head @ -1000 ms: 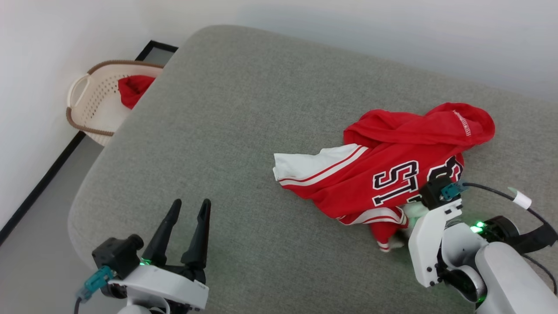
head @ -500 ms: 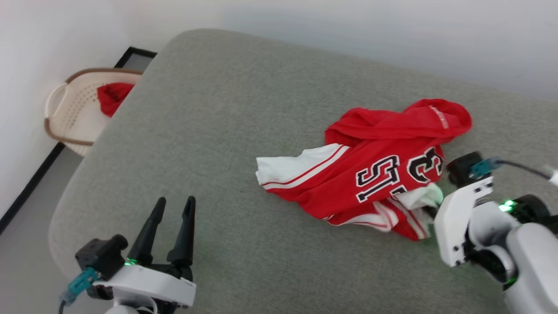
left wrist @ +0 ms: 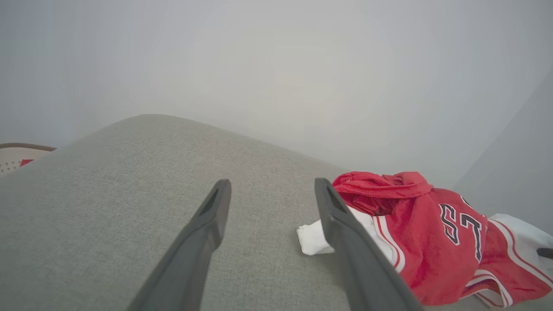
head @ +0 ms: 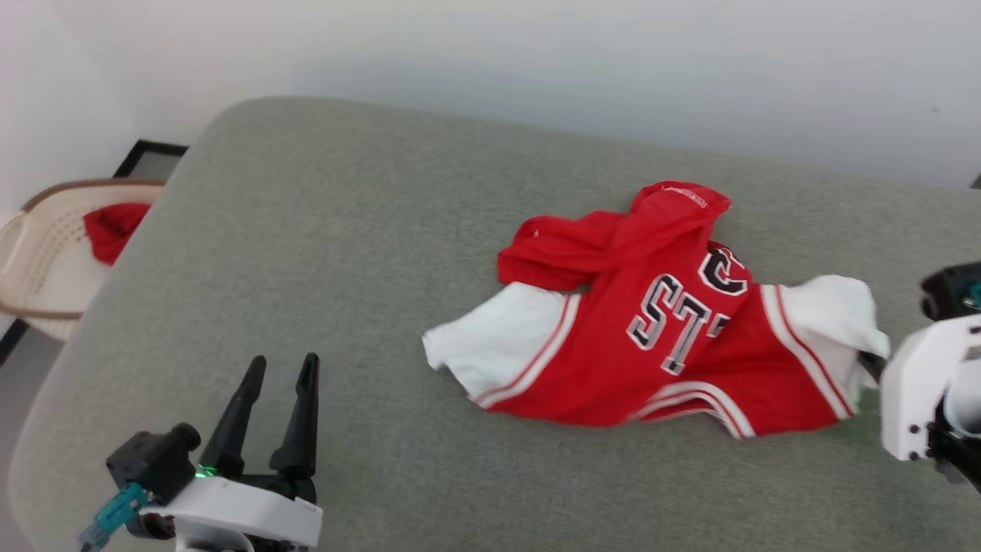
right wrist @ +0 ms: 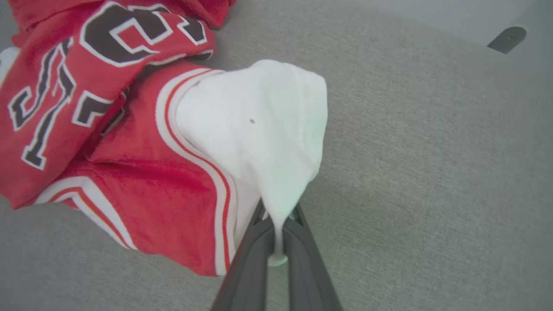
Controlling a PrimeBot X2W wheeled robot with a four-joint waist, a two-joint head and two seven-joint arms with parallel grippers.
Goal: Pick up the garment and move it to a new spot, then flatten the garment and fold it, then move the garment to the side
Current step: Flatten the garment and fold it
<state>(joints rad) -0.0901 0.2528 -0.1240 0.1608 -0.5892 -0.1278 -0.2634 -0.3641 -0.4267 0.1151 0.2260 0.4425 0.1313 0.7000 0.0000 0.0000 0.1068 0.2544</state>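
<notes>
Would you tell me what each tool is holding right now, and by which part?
The right tool pinches the garment by the edge of its white sleeve; the left tool is open, holding nothing.

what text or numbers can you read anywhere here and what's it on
"ST": black white-outlined letters on the garment, on its red front; the rest of the word is folded under
"C": part of a letter beside them, creased, likely but not certain
small white print on the red fold at the garment's far edge: too small to read
</notes>
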